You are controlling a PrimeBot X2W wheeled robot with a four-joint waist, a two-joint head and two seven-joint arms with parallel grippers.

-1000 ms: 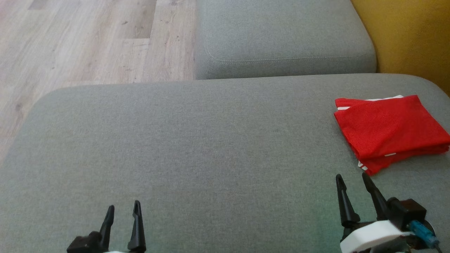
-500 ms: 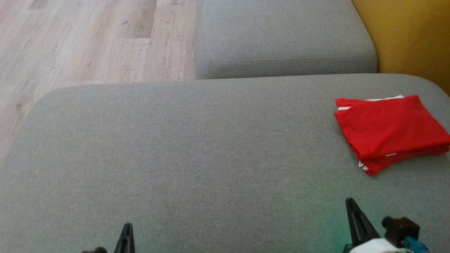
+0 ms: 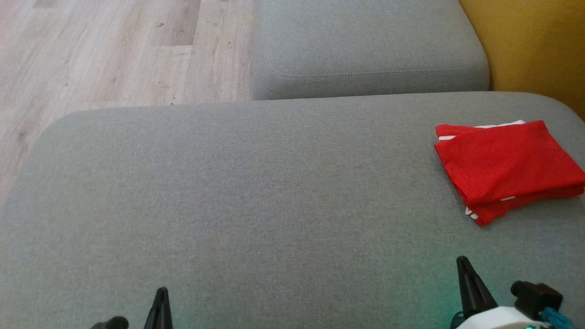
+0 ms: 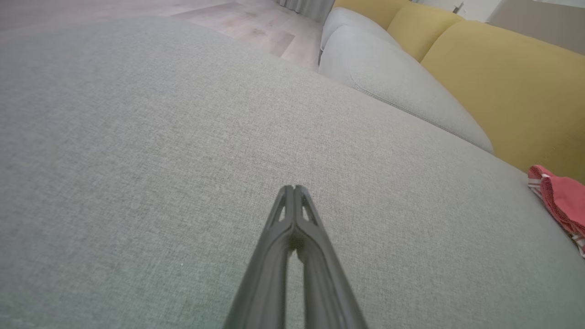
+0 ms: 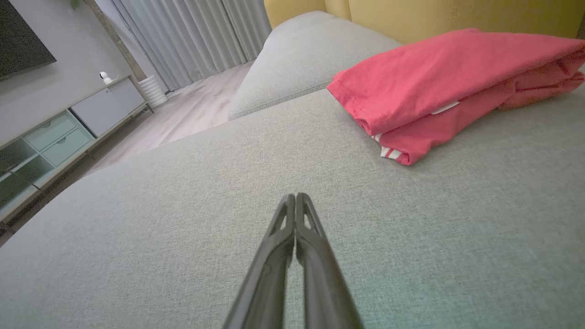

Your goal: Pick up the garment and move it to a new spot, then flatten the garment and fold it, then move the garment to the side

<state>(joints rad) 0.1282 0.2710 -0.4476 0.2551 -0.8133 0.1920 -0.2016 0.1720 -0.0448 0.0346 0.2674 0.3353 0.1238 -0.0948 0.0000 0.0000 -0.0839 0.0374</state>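
Looks pretty much done to me: garment (image 3: 507, 169) sits folded at the sofa's (image 3: 274, 205) right edge, left tool (image 4: 292, 188) and right tool (image 5: 295, 196) both pinched closed, empty.

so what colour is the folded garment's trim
White stripes on the red folded garment; right wrist view.

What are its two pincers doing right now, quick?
Left pincer: closed, holding nothing.
Right pincer: closed, holding nothing; the red garment lies apart.
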